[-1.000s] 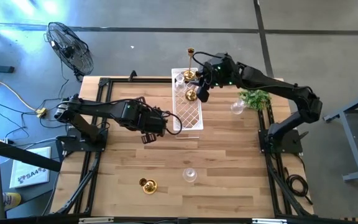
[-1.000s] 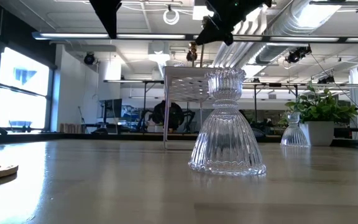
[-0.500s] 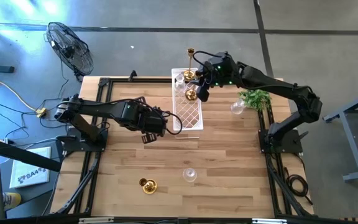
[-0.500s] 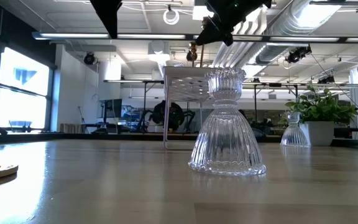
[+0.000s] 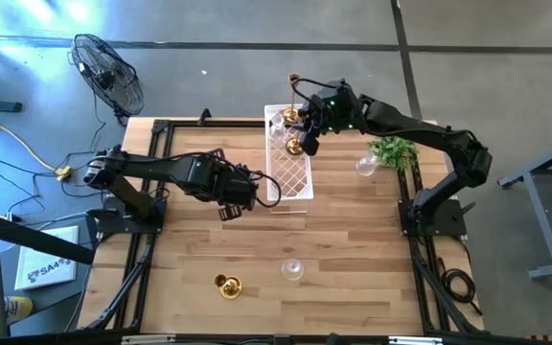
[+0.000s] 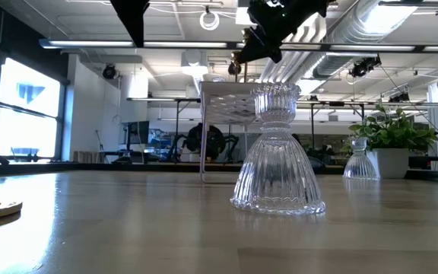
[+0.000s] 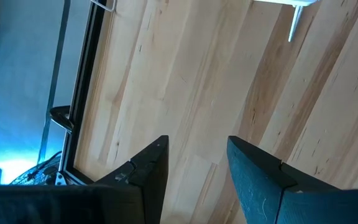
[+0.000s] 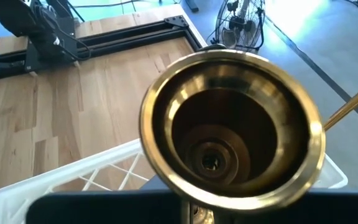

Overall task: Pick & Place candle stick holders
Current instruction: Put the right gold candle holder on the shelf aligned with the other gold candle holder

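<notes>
My right gripper [image 5: 307, 136] is over the far end of the white lattice tray [image 5: 289, 171], shut on a tall, slim-stemmed gold candle stick holder [image 5: 295, 147]. The holder's open cup fills the right wrist view [image 8: 229, 130]. Another tall gold holder [image 5: 292, 96] stands with its base at the tray's far end; its slim stem [image 8: 353, 106] shows beside the cup. A squat gold holder [image 5: 228, 286] and a clear glass holder [image 5: 292, 269] stand near the table's near edge. A second glass holder [image 5: 366, 166] stands by the plant. My left gripper [image 5: 228, 198] is open and empty left of the tray. My right gripper holds a tall gold holder below its cup rim [image 8: 229, 199]. The cup and the gripper body hide the fingers and the place of contact. The holder is upright with its mouth facing the wrist camera, its base down on the tray [image 8: 73, 180].
A small green plant [image 5: 392, 150] stands at the table's far right. In the low view the near glass holder [image 6: 278, 152] stands large in front, with the tray [image 6: 226, 114] behind it. A fan [image 5: 111, 72] stands off the table's far left corner.
My right gripper has shifted a little toward the table's left and far edge with the tall gold holder, which stays upright on the tray.
</notes>
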Robot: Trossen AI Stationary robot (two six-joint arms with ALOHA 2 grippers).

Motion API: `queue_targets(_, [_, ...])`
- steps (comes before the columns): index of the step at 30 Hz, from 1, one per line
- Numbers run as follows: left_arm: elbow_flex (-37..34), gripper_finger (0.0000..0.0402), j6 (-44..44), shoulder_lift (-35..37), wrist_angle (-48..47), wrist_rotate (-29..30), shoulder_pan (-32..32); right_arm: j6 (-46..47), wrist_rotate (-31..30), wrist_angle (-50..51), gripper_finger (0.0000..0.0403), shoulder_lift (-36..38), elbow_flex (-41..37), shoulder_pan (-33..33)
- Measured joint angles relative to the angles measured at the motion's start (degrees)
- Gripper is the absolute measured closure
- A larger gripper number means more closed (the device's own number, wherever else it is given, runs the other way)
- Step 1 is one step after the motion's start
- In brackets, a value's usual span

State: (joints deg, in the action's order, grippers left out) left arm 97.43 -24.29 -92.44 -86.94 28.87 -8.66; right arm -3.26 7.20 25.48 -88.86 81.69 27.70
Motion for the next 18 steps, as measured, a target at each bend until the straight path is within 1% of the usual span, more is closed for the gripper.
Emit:
queue_targets(12, [0.0, 0.0245, 0.0, 0.0, 0.0, 0.1, 0.0, 0.3, 0.5, 0.2, 0.0386, 0.0, 0.0, 0.8])
queue_targets(16, [0.0, 0.0245, 0.0, 0.0, 0.0, 0.1, 0.0, 1.6, 0.7, 0.6, 0.0359, 0.0, -0.1, 0.8])
queue_targets(18, [0.0, 0.0245, 0.0, 0.0, 0.0, 0.1, 0.0, 1.7, 0.7, 0.7, 0.0352, -0.1, -0.1, 0.8])
